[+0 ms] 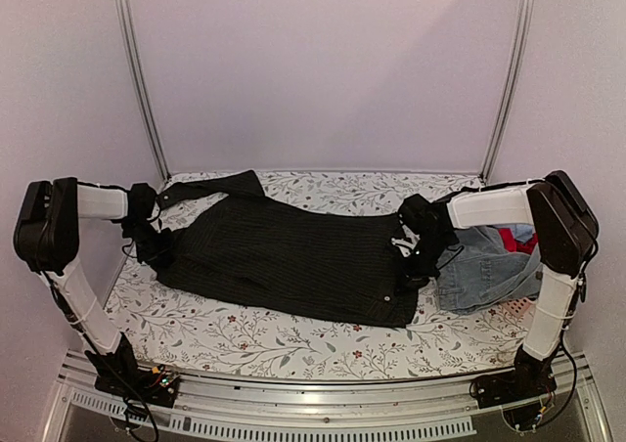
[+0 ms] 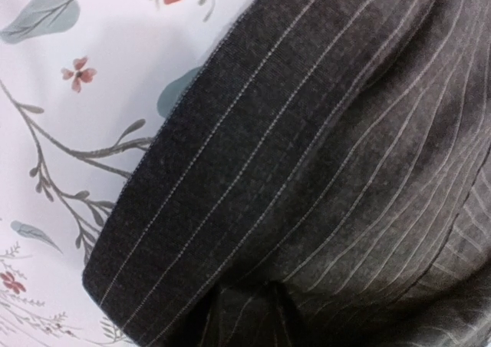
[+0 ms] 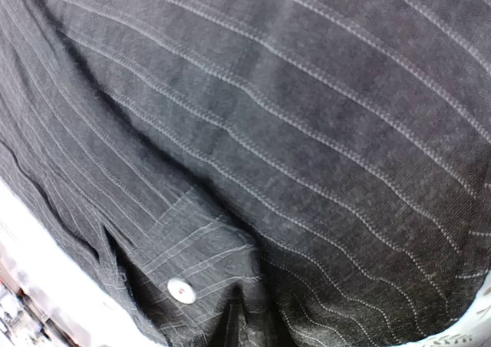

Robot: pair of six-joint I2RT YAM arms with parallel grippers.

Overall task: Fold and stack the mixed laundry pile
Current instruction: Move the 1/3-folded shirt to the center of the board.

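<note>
One black pinstriped shirt: right pincer clenches its edge, left pincer unreadable, open or clenched.

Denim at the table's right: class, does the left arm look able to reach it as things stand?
Probably not: the denim lies beyond the whole shirt from the left gripper, with the right gripper between.

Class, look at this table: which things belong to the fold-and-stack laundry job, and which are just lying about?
Part of the job:
black pinstriped shirt
faded denim piece
red garment
pale blue garment

Just lying about:
pink slatted basket
floral table cover
</note>
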